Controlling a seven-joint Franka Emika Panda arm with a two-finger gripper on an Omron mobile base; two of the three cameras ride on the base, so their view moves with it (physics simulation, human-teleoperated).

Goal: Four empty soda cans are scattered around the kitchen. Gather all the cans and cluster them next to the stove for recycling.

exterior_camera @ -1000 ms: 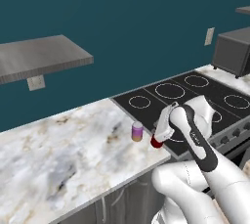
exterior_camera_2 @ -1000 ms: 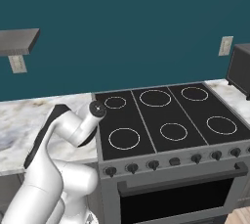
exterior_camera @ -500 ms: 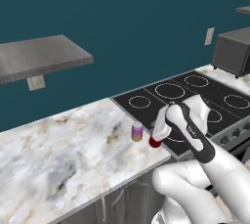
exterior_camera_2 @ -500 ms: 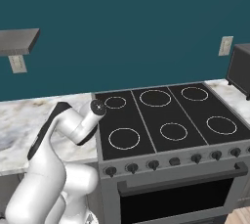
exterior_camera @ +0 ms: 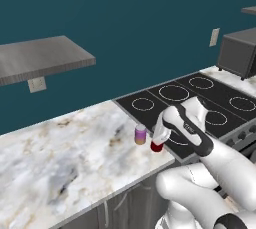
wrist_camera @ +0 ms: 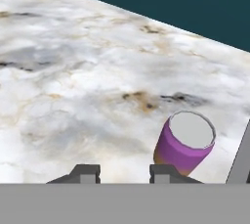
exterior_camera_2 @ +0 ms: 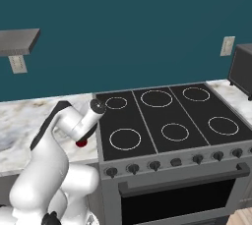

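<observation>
A white robot arm is reaching down over a marble desk (exterior_camera: 70, 148) in a rendered kitchen, its tool (exterior_camera: 157, 142) hanging just above the desk's front edge, close to the left side of a black stove (exterior_camera: 200, 103). The tool is closed on a red can (exterior_camera: 156, 146), whose lower part is showing beneath the white hand in the left base view; in the right base view the same red can (exterior_camera_2: 81, 143) is peeking out under the wrist, just left of the stove (exterior_camera_2: 162, 121). Whether the can is resting on the desk or hanging clear of it cannot be told.

A purple can (exterior_camera: 141, 134) with a silver top is standing upright on the desk just beside the red one, on its far-left side, near the stove's corner. In the hand view the purple can (wrist_camera: 184, 143) is sitting on the marble (wrist_camera: 88, 81) just beyond the right finger tip (wrist_camera: 163, 171) of the tool (wrist_camera: 125, 173), with the dark edge of the stove (wrist_camera: 241, 157) at the far right.

A grey shelf (exterior_camera: 40, 60) is jutting from the teal wall above the desk, and a dark box-shaped appliance (exterior_camera: 239, 53) is sitting on the desk past the stove.
</observation>
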